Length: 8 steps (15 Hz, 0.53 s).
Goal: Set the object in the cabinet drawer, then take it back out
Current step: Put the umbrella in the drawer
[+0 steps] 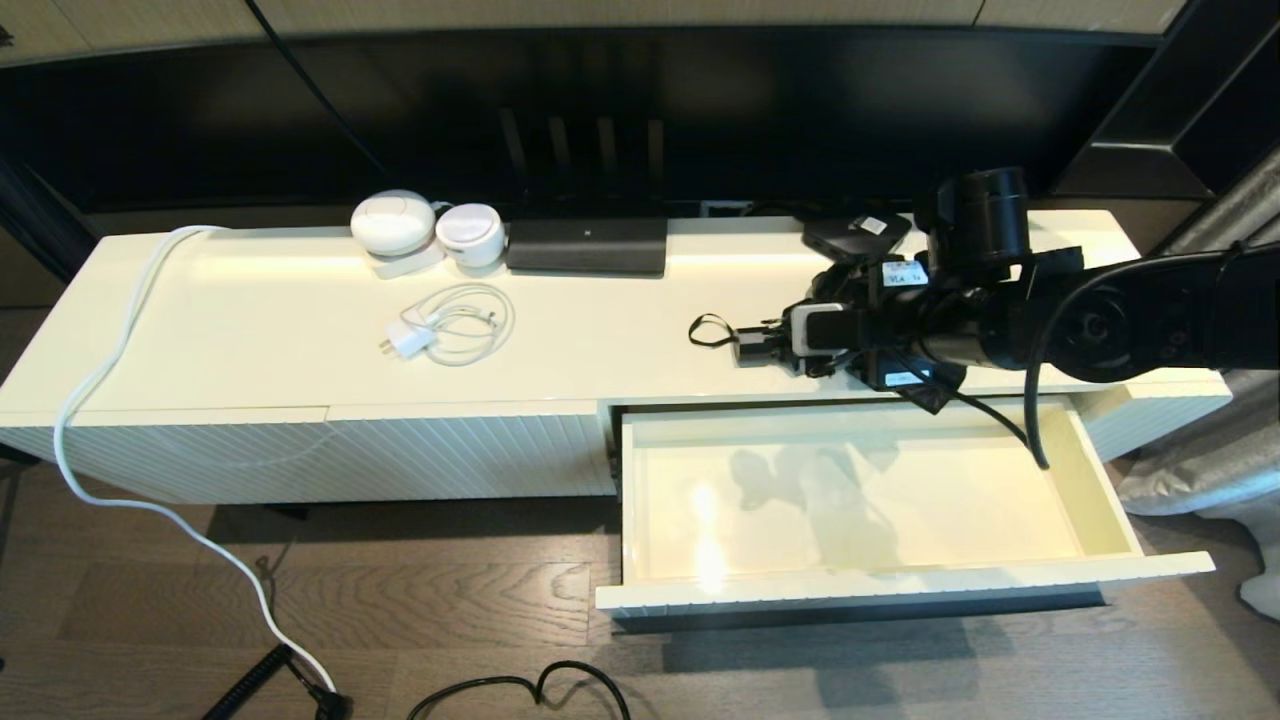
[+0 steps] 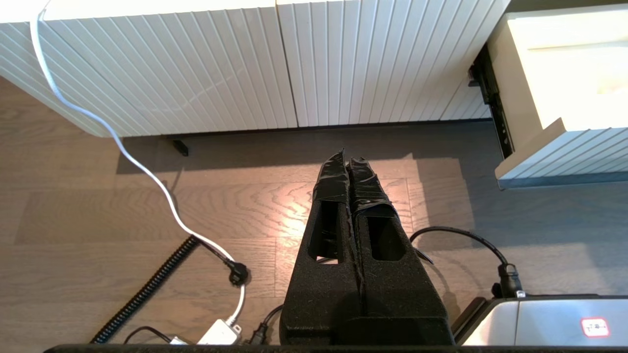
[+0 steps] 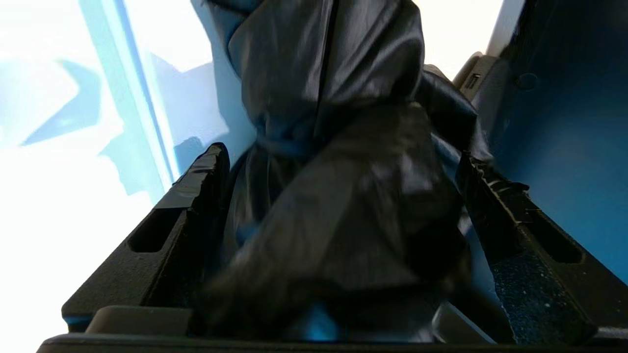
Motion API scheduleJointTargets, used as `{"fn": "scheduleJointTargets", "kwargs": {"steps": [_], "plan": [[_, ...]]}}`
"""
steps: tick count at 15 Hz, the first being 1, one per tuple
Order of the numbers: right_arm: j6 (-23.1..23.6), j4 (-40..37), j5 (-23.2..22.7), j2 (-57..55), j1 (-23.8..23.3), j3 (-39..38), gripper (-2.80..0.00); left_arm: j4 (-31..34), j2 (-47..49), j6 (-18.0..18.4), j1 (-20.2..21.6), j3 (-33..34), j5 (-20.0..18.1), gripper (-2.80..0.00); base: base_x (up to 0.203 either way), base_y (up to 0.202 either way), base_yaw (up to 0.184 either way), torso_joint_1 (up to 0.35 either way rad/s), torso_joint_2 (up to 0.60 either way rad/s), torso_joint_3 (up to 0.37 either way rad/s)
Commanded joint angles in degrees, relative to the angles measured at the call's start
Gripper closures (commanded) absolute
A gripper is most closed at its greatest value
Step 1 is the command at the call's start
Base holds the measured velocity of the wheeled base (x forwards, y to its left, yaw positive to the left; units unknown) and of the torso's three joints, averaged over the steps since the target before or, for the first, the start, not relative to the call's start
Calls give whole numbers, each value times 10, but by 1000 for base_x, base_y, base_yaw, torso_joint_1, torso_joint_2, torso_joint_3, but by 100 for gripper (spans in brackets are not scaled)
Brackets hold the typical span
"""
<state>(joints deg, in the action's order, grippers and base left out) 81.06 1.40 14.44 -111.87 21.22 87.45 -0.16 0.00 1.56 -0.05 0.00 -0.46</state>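
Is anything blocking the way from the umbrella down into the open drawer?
Nothing visible does. The right pincer is shut on the umbrella above the cabinet top, just behind the drawer, which is pulled out with nothing lying in it. The left pincer hangs shut over the floor, well aside.

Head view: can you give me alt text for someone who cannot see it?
The right gripper holds the black folding umbrella over the cream cabinet top, just behind the open, empty drawer. A white charger with coiled cable lies further left.
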Motion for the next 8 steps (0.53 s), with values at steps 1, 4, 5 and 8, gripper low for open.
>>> {"fn": "scheduleJointTargets", "kwargs": {"steps": [1, 4, 5, 8], "plan": [[-5, 0, 2, -25, 0, 16, -280, 0, 1, 0, 0, 1, 0, 0, 0, 0, 0, 0, 0, 0], [-9, 0, 15, -44, 1, 41, -280, 0, 1, 0, 0, 1, 0, 0, 0, 0, 0, 0, 0, 0], [-9, 0, 20, -50, 0, 45, -280, 0, 1, -1, 0, 1, 0, 0, 0, 0, 0, 0, 0, 0], [-9, 0, 28, -56, 0, 56, -280, 0, 1, 0, 0, 1, 0, 0, 0, 0, 0, 0, 0, 0]]}}
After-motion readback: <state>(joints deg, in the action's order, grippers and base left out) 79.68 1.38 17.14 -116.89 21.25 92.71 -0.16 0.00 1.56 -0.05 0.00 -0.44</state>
